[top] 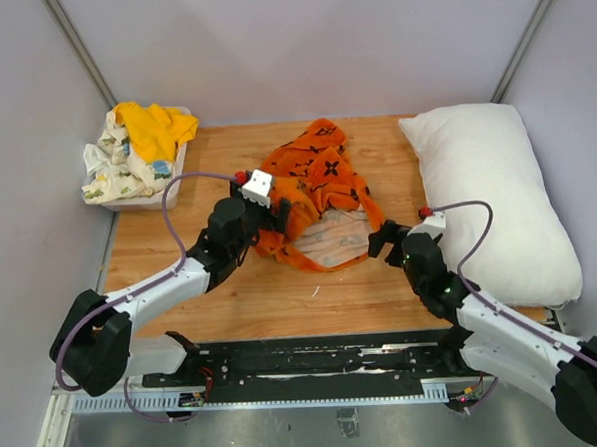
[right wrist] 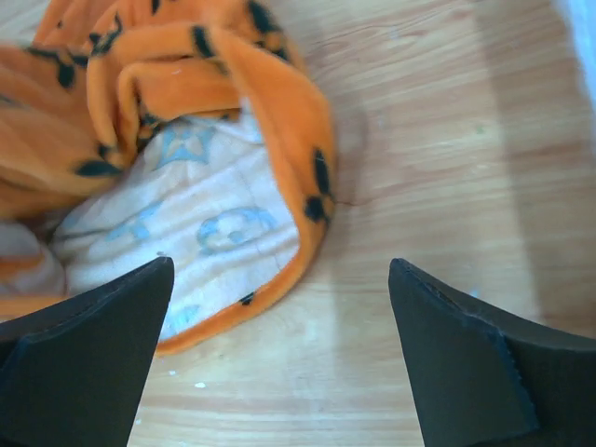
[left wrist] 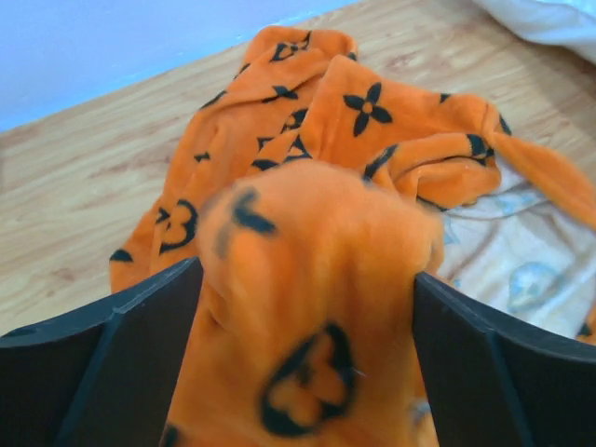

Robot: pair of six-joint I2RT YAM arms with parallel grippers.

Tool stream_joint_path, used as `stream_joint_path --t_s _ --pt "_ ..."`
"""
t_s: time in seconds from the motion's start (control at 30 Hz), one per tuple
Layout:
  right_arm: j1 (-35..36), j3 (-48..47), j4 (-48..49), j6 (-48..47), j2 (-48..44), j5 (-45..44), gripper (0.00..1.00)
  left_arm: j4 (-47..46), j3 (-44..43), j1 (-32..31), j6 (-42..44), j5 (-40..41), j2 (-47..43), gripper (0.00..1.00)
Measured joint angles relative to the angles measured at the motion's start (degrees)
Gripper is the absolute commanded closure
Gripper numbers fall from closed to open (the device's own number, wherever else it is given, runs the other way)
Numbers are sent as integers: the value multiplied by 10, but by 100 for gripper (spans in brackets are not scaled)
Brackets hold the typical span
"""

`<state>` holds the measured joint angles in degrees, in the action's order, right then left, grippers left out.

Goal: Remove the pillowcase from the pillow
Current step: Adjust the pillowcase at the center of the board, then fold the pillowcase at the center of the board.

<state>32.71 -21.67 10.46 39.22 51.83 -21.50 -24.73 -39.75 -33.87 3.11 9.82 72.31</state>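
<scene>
1 wad of pillowcase (left wrist: pixel 317 307) between left fingers (left wrist: pixel 112 372), grip unclear; right fingers (right wrist: pixel 84 354) apart; pillow (top: pixel 492 198) overhead and at left wrist view's top right edge

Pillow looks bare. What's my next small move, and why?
Probably open the left claw wide and lift it clear. The pillow lies bare on the right, apart from the case, so the job looks done; only a fold of case sits between that claw's fingers. The right claw is open and empty.
</scene>
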Motion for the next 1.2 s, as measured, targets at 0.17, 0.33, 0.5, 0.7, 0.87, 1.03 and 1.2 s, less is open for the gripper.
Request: stream_joint_path --t_s 0.17,0.33,0.5,0.7,0.87,1.03,1.2 --pt "34 21 7 -17 -42 -133 2 -11 21 3 3 56 -2 1" --pt "-43 -155 2 -86 109 -70 0 56 -73 65 -72 100 21 1" --pt "-113 -464 -75 -155 356 122 4 112 -86 87 -154 80 46 1" --pt "-129 -671 -148 -221 575 285 20 137 -52 86 -210 -23 121 1" --pt "-155 -763 -185 -245 711 369 38 150 -42 86 -223 -54 141 1" --pt "-176 -842 -210 -255 786 424 43 149 -36 86 -224 -57 129 1" --pt "-179 -904 -212 -255 818 470 52 150 -28 86 -223 -54 120 1"
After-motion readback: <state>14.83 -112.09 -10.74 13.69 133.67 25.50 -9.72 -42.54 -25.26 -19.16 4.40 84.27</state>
